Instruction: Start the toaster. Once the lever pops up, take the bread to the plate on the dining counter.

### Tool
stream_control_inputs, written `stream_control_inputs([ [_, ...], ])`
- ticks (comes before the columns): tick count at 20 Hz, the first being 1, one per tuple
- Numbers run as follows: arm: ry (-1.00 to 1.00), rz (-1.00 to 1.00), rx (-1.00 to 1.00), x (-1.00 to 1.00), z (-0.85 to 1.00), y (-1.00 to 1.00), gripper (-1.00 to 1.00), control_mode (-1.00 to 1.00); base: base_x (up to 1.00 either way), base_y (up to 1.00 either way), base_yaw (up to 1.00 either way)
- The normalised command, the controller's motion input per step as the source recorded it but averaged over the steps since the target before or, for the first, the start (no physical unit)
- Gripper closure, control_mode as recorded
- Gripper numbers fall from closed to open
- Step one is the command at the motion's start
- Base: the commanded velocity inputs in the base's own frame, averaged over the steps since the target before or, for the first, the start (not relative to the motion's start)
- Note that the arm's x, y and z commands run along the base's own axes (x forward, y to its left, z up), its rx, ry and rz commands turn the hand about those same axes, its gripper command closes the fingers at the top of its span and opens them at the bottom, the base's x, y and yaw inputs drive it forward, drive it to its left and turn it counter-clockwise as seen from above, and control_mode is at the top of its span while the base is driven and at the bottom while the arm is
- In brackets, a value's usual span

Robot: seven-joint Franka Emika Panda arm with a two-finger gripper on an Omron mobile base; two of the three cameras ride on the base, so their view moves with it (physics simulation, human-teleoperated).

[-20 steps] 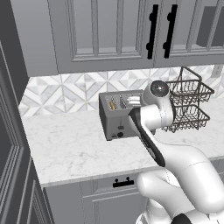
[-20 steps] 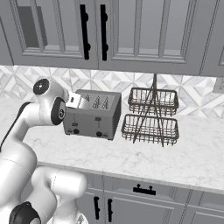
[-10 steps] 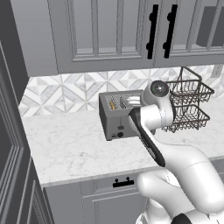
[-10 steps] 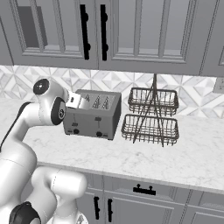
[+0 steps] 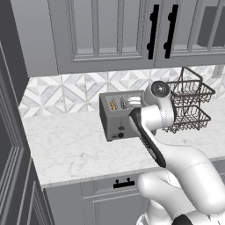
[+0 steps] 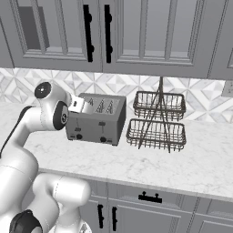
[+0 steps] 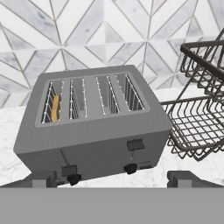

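The grey four-slot toaster (image 7: 94, 127) stands on the white worktop (image 5: 70, 149) against the tiled wall. It also appears in the base views as the toaster (image 5: 117, 117) and the toaster (image 6: 96, 119). The bread (image 7: 54, 108) sits deep in the leftmost slot, only its golden top edge showing, as with the bread (image 5: 113, 104). The left lever (image 7: 69, 170) sits low, just above its knob, while the right lever (image 7: 135, 145) is higher. My gripper (image 7: 113, 179) hovers in front of and above the toaster, open, nothing between its fingertips (image 7: 43, 179). The plate and the dining counter are out of view.
A two-tier dark wire basket rack (image 6: 157, 120) stands right of the toaster, close to its side, also seen as the rack (image 7: 201, 109). Grey wall cabinets (image 5: 110, 30) hang above. A tall dark cabinet (image 5: 11, 132) bounds the worktop on the left.
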Motion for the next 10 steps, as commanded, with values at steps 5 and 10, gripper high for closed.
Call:
stream_control_inputs([
  [5, 0.00, 0.00, 0.00, 0.00, 0.00, 0.00, -1.00, -1.00, 0.00, 0.00, 0.00],
  [10, 0.00, 0.00, 0.00, 0.00, 0.00, 0.00, -1.00, -1.00, 0.00, 0.00, 0.00],
])
